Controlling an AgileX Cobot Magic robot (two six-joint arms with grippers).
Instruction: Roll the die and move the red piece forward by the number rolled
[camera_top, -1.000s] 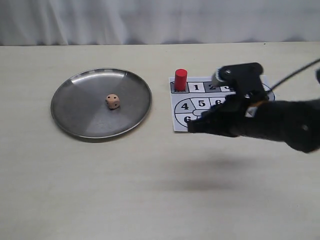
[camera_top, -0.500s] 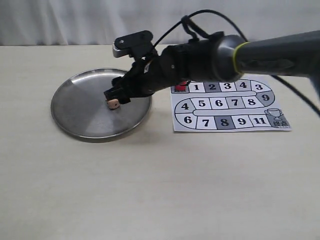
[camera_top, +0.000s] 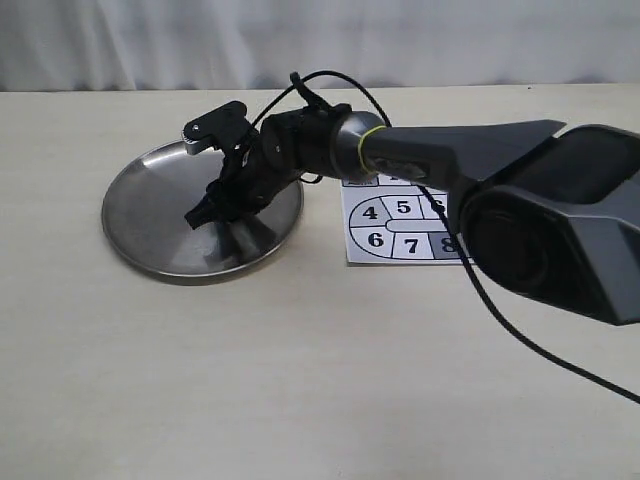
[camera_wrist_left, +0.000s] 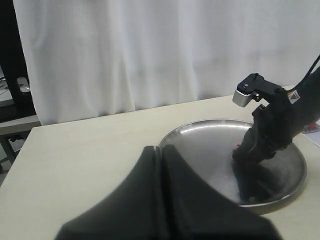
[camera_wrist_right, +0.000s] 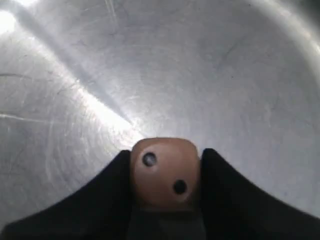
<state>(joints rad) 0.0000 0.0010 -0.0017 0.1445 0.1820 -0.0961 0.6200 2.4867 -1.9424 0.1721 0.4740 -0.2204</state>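
Note:
The die (camera_wrist_right: 165, 172), a tan cube showing two dark pips, sits gripped between the two black fingers of my right gripper (camera_wrist_right: 166, 151), just above the steel plate (camera_wrist_right: 225, 75). In the exterior view the right gripper (camera_top: 196, 214) reaches across onto the plate (camera_top: 140, 215) and covers the die. The red piece is hidden behind the right arm. My left gripper (camera_wrist_left: 163, 148) is shut on nothing, held off the plate's (camera_wrist_left: 200, 145) rim, with the right gripper (camera_wrist_left: 250, 152) in sight beyond it.
The numbered game board (camera_top: 400, 235) lies right of the plate, its top row and right half covered by the right arm. A white curtain hangs behind the table.
The right arm swung left from above the board to the plate, came down on the die and shut on it. The red piece went out of sight behind the arm.

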